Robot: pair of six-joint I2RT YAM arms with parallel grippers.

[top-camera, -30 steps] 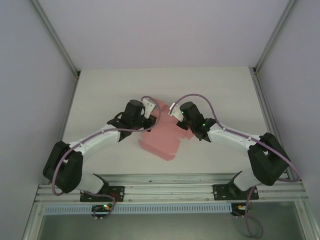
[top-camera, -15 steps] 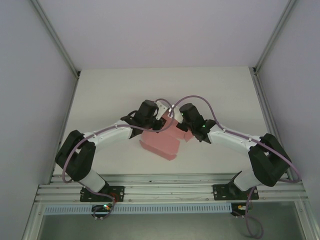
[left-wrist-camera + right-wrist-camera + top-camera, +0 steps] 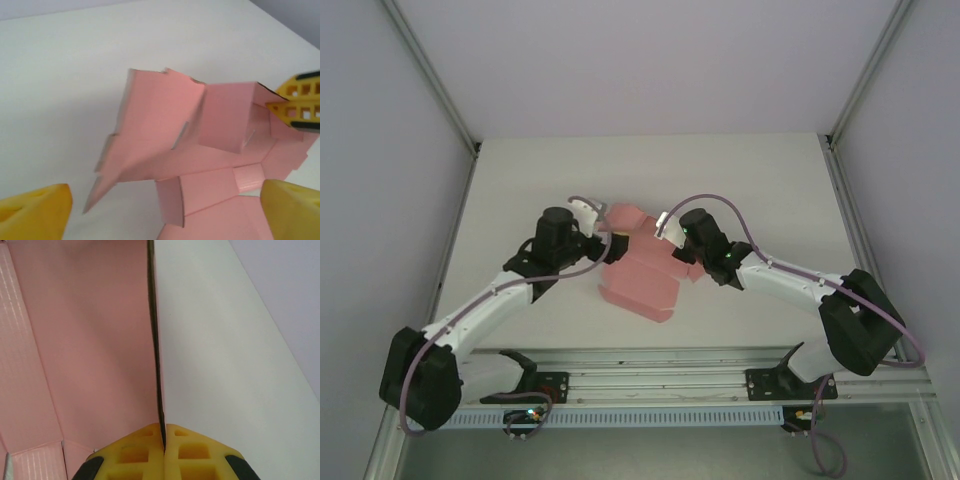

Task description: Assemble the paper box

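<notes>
Paper box (image 3: 638, 272) panel in right end effector (image 3: 164, 441) (left end effector (image 3: 165, 202) agape)

The paper box (image 3: 165, 125) is thin, matt pink card, sharply creased. The right fingers (image 3: 127, 455) look like moulded yellow plastic. The counter (image 3: 60, 75) beside the box is smooth, matt white.

A bare white table (image 3: 750, 175) fills the middle; pale grey walls (image 3: 650, 60) stand at 9, 12 and 3 o'clock; a metal rail (image 3: 650, 362) runs at 6 o'clock.
</notes>
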